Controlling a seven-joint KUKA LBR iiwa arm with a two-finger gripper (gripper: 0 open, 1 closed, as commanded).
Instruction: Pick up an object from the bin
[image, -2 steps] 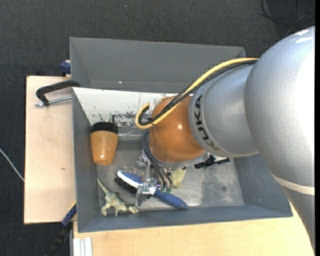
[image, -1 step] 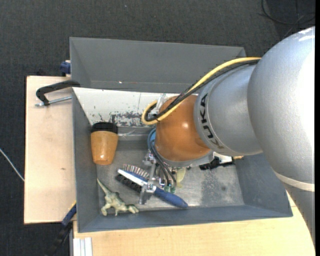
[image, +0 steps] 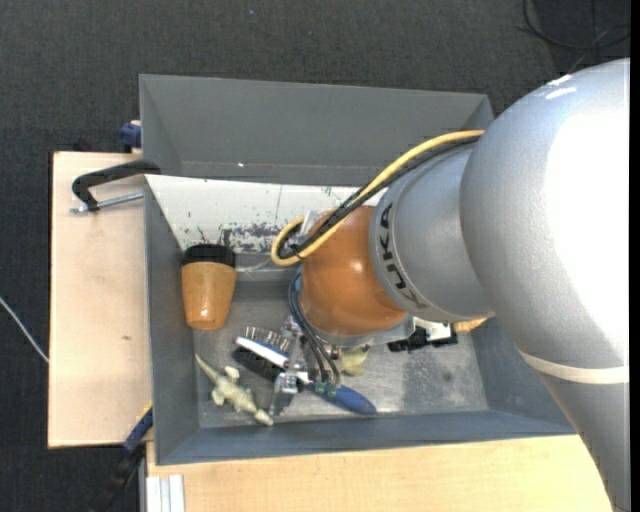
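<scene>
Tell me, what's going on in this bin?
A KUKA arm reaches into the grey bin from the right. Its gripper is down among a small heap by the lower wall: a black-and-white piece, a blue-handled tool and a pale toy lizard. A tan cup with a black rim lies apart at the left. I see nothing lifted yet.

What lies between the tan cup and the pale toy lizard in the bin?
Nothing: in the camera view the bin floor between the tan cup and the pale toy lizard is bare.
</scene>
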